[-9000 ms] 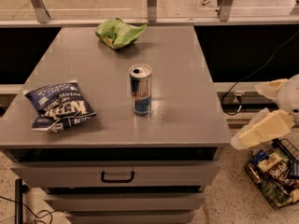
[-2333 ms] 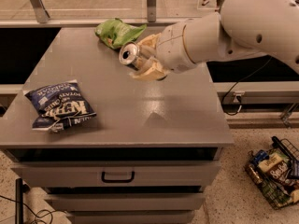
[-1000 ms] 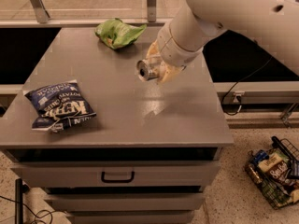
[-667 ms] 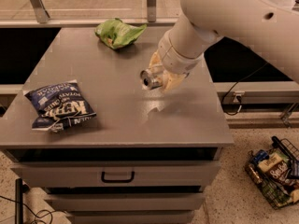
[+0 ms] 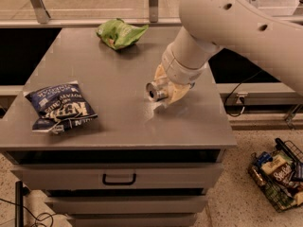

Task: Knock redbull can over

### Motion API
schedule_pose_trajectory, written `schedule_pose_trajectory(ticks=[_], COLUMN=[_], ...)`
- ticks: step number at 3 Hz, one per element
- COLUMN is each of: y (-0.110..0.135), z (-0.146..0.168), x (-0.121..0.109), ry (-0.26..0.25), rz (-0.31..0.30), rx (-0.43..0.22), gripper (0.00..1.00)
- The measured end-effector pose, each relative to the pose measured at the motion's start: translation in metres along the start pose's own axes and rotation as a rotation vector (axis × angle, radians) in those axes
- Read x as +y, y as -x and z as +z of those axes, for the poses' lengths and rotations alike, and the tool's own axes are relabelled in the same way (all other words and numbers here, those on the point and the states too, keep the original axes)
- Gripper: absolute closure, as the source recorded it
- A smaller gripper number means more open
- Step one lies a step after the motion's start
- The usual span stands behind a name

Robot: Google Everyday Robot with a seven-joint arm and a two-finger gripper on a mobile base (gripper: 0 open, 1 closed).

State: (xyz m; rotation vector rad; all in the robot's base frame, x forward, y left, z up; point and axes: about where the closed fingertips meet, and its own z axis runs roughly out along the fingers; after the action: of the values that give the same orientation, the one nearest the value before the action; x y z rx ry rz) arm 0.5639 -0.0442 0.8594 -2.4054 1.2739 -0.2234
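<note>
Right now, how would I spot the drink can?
Look at the grey table, right of its middle, under the big white arm. The gripper there holds the redbull can sideways. Unlike the flat blue chip bag and green bag, it is round shiny metal.

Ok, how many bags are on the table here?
2: a blue bag at the table's front left, a green bag at the back. The gripper, mid-table, grips the can on its side. The arm hides the back right corner.
</note>
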Motion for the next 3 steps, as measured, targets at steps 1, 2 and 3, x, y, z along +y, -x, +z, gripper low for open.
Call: schedule_pose_trajectory(ticks=[1,2,3], y=[0.0006,0.0009,0.0016], z=[0.0047,0.0075,0.0069], x=[0.0021,0.0036,0.0039], ry=[0.009,0.012,0.012], rz=[0.001,0.003,0.002], rx=[-0.001,-0.004,-0.003], gripper=[1.0,1.0,0.82])
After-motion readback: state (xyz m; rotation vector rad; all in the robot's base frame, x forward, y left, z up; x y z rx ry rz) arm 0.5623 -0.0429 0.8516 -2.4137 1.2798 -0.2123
